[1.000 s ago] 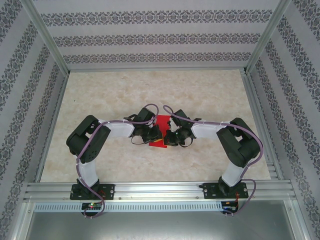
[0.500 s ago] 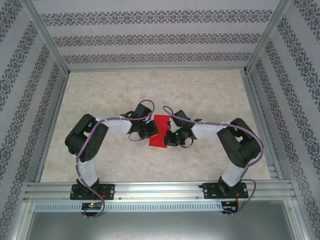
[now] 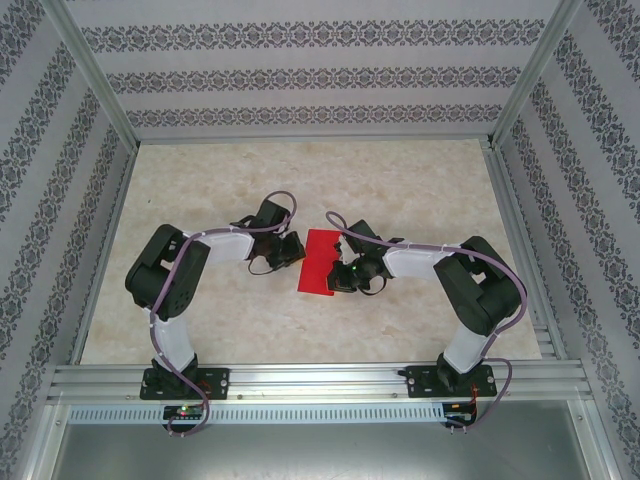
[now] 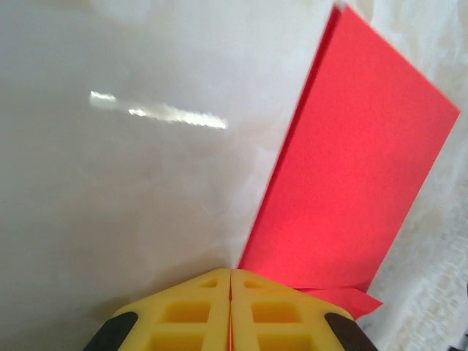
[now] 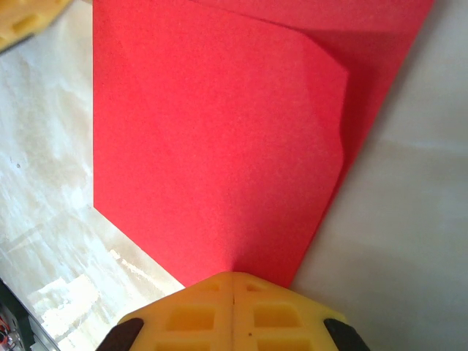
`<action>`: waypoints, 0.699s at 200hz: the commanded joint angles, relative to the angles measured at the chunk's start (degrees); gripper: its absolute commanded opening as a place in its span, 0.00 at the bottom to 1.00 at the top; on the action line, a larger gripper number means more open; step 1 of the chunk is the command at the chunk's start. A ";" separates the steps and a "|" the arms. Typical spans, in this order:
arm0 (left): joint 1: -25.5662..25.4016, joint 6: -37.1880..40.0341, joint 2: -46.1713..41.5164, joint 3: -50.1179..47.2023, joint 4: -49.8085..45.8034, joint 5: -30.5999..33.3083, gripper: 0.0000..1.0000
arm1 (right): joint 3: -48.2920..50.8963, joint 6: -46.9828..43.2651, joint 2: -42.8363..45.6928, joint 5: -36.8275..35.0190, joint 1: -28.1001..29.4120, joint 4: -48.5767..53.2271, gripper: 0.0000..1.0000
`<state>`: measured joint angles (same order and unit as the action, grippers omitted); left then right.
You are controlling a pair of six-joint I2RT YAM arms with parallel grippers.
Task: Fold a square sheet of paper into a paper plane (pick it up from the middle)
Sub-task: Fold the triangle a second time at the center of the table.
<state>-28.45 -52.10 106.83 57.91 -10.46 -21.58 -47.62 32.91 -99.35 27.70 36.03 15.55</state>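
The square sheet of paper (image 3: 320, 262) is bright red and partly folded, lying mid-table between both grippers. My left gripper (image 3: 292, 250) is at its left edge. In the left wrist view the yellow fingers (image 4: 197, 307) are shut, with a thin red sliver of paper seen through the gap between them at the left gripper (image 4: 231, 272). The paper (image 4: 358, 168) rises tilted to the right of the tip. My right gripper (image 3: 344, 276) is shut, and the right gripper (image 5: 232, 276) rests its tip on the near edge of the paper (image 5: 219, 146), which has a folded layer at upper right.
The pale marble-patterned tabletop (image 3: 300, 180) is bounded by aluminium rails (image 3: 320, 380) at the front and frame posts at the sides. Patterned walls enclose the back and both sides.
My left gripper has moved leftward, leaving the paper where it was, so more red shows between the grippers. The right arm has stayed in place.
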 commanded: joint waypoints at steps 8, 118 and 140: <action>1.62 4.57 -3.68 2.36 -2.21 1.89 0.10 | 2.27 -0.72 -1.84 -3.11 1.44 7.58 0.04; -6.53 1.15 -2.18 -1.80 6.12 -5.65 0.10 | -2.61 0.71 0.71 -1.34 1.51 4.55 0.04; -6.80 1.39 -0.13 -0.54 3.11 -4.05 0.10 | -2.57 0.33 0.28 -1.32 1.70 5.08 0.04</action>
<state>-34.68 -50.04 104.95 55.66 -6.39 -26.48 -49.04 33.39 -98.85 27.05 37.12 18.83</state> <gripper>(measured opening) 0.096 0.044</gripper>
